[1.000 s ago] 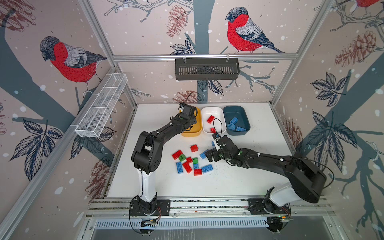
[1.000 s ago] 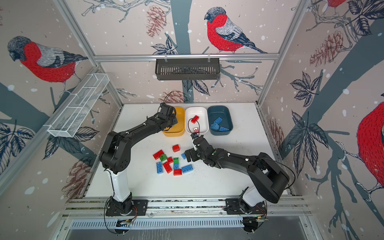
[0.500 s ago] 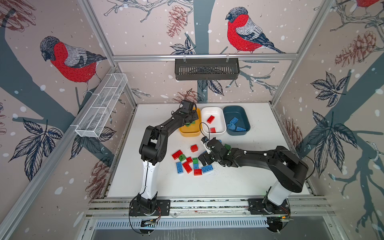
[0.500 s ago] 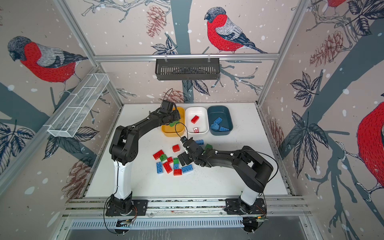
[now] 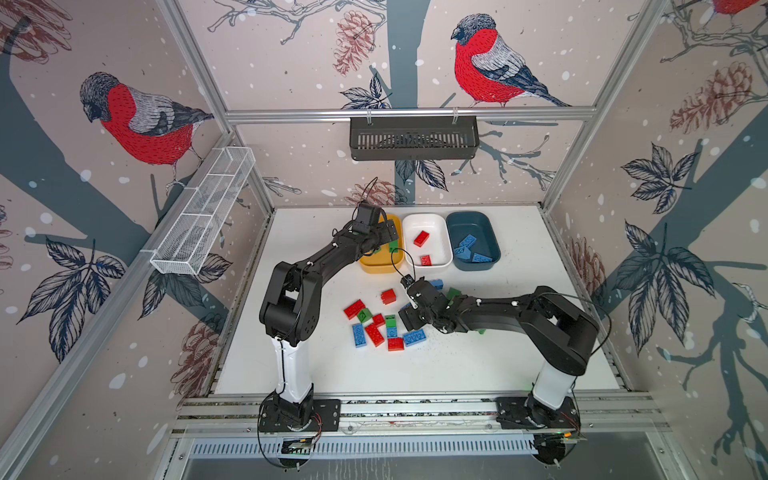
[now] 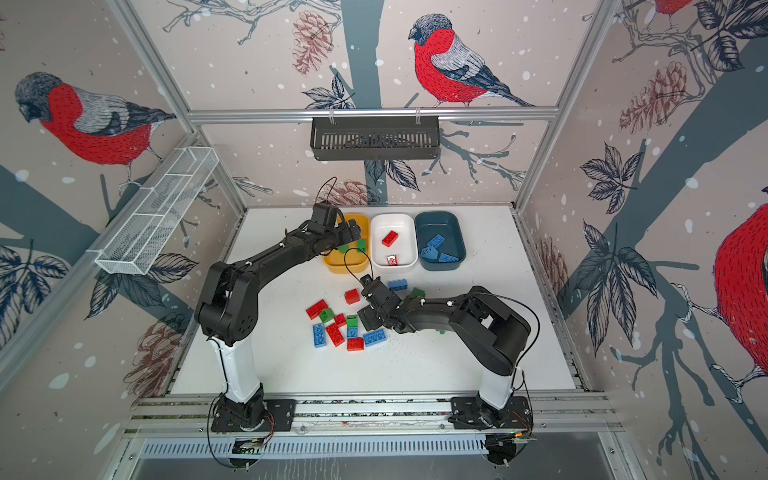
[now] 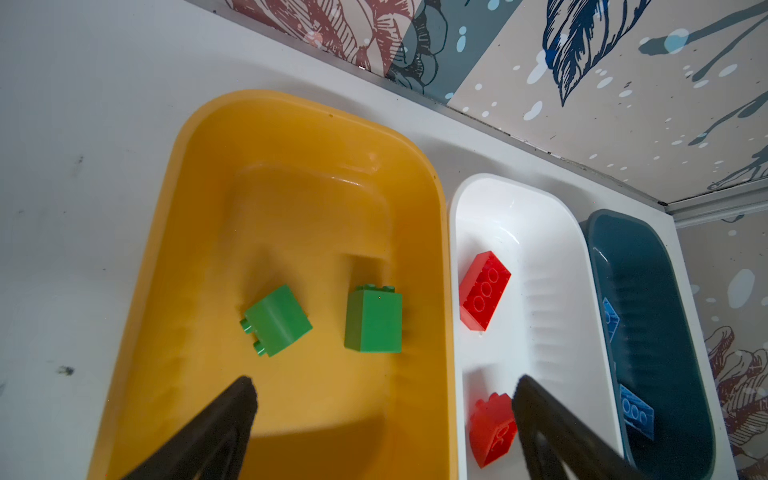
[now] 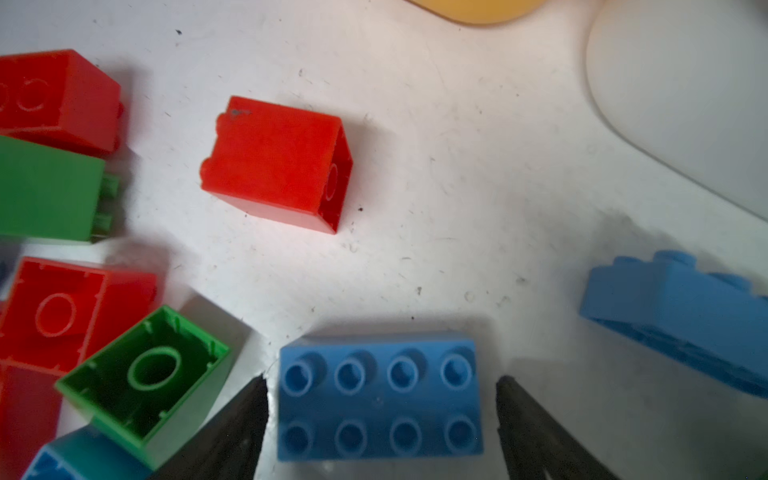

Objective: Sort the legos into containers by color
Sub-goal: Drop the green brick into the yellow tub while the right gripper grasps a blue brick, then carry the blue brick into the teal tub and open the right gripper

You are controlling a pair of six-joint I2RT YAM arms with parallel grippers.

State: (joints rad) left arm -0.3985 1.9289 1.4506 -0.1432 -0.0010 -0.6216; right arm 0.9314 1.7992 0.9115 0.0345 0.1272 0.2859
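Along table [image 5: 457, 365] far edge, both top views: mustard tub [image 5: 380, 268], white tub [image 5: 440, 249], teal tub [image 5: 478, 226]; loose bricks [image 5: 376, 332] mid-table.
Left wrist: left gripper [image 7: 385, 381] spread, empty, above mustard tub; two green bricks [image 7: 374, 322] inside.
Right wrist: right gripper [image 8: 381, 379] spread, straddling blue eight-stud brick [image 8: 380, 405].

Left hand [image 7: 384, 386] and right hand [image 8: 382, 382] stand spread.

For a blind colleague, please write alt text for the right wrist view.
Open jaws straddle a blue eight-stud brick lying studs up on the white table, without touching it. Around it lie a red brick on its side, a second blue brick and an upturned green brick.
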